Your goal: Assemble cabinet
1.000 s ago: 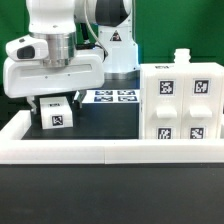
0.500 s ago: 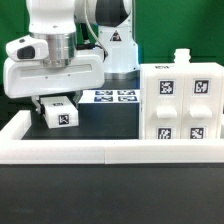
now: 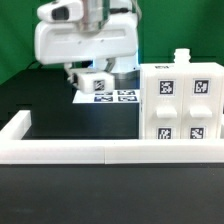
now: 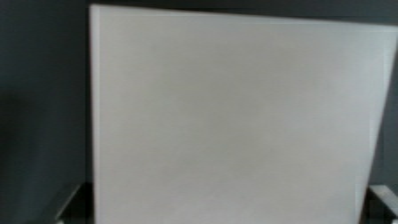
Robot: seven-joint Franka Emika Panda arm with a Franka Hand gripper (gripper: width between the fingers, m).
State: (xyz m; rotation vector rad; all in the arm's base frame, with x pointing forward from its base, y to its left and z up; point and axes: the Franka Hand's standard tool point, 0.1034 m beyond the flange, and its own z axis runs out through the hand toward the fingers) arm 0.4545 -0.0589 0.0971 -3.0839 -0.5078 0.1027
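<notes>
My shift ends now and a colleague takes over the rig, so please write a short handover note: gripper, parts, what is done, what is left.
Gripper: shut on the small part, which hangs in the air above the bare black table in front of the marker board.
Cabinet body: stands at the exterior view's right, behind the low wall.
Done: the small part is picked up.
Left: carry it to the cabinet body and fit it; the two are apart.
The wrist view shows only a plain white surface.

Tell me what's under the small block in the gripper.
The bare black table lies below the small block in the gripper. The block hides the marker board's end toward the exterior view's left and fills the wrist view.
</notes>
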